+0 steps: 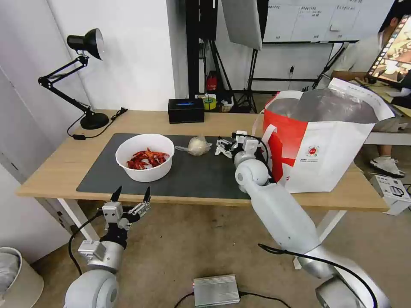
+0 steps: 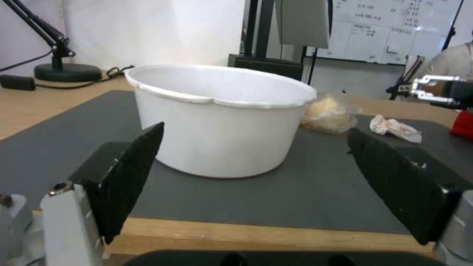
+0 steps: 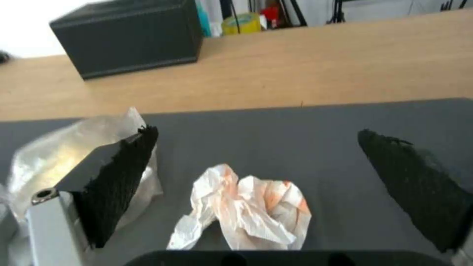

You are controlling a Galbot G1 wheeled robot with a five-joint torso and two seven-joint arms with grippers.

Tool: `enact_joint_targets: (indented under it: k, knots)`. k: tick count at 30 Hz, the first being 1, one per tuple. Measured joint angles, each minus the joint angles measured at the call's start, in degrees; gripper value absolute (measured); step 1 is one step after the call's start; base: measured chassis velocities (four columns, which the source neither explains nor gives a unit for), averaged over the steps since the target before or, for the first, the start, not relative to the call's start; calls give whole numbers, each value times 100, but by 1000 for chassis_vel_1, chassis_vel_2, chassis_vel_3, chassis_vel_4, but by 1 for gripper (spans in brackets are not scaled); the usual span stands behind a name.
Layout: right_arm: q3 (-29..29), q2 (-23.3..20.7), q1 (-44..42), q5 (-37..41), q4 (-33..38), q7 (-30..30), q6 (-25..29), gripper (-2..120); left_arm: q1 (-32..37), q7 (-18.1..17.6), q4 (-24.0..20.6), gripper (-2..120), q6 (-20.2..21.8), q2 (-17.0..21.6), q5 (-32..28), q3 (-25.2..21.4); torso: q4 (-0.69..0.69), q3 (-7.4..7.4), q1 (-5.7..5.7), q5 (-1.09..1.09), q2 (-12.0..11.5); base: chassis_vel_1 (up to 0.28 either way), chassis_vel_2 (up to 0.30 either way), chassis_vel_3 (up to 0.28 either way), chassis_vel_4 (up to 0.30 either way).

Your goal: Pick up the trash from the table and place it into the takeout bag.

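- Left hand: lower left of the head view, just below the table's near edge, fingers spread apart, nothing between them. In the left wrist view both black pads frame the bowl, not touching it.
- Right hand: centre of the head view, over the grey mat, just left of the takeout bag. Fingers apart, gripping nothing; in the right wrist view the pads stand either side of the crumpled tissue, above it, contact cannot be told.
- White bowl with red crayfish shells: centre-left of the head view, on the mat's left half. Upright.
- Knotted clear bag with white lump: on the mat, between the bowl and the right hand, near the mat's far edge. Also at the left edge of the right wrist view, just beside the tissue.
- Crumpled tissue: white with orange stains, lying on the mat, lower centre of the right wrist view.
- Takeout bag: right of the head view, red and white, foil-lined, standing open on the table, partly on the mat's right end.
- Small black box: far edge of the table, upper centre.
- Black desk lamp: upper left, base on the table's far left corner.
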Motion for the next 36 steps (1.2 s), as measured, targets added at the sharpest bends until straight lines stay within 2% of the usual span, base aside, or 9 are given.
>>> enact_joint_targets:
  k: [11, 21, 27, 30, 31, 34, 35, 36]
  knots:
    - [-193, 141, 167, -223, -559, -91, -23, 100, -5, 14, 43, 100, -10, -51, 32, 42, 0, 0, 0, 0, 0, 0, 0, 0, 0]
    - [-164, 212, 108, -349, -680, -148, -2, 100, 2, 18, 96, 100, -42, -54, 28, 34, 0, 0, 0, 0, 0, 0, 0, 0, 0]
    - [-135, 251, 99, -364, -731, -148, -5, 87, 1, 22, 105, 100, -47, -71, 31, 46, 0, 0, 0, 0, 0, 0, 0, 0, 0]
    - [-90, 297, 95, -356, -786, -140, -35, 72, 15, 29, 107, 100, -49, -77, 35, 48, 0, 0, 0, 0, 0, 0, 0, 0, 0]
    - [-90, 297, 95, -356, -786, -140, -35, 72, 15, 29, 107, 100, -49, -77, 35, 48, 0, 0, 0, 0, 0, 0, 0, 0, 0]
    - [-62, 331, 74, -343, -802, -113, -74, 57, 13, 40, 124, 100, -56, -104, 46, 47, 0, 0, 0, 0, 0, 0, 0, 0, 0]
    - [-62, 331, 74, -343, -802, -113, -74, 57, 13, 40, 124, 100, -56, -104, 46, 47, 0, 0, 0, 0, 0, 0, 0, 0, 0]
    - [-57, 342, 66, -341, -803, -101, -80, 52, 11, 43, 124, 100, -57, -122, 53, 47, 0, 0, 0, 0, 0, 0, 0, 0, 0]
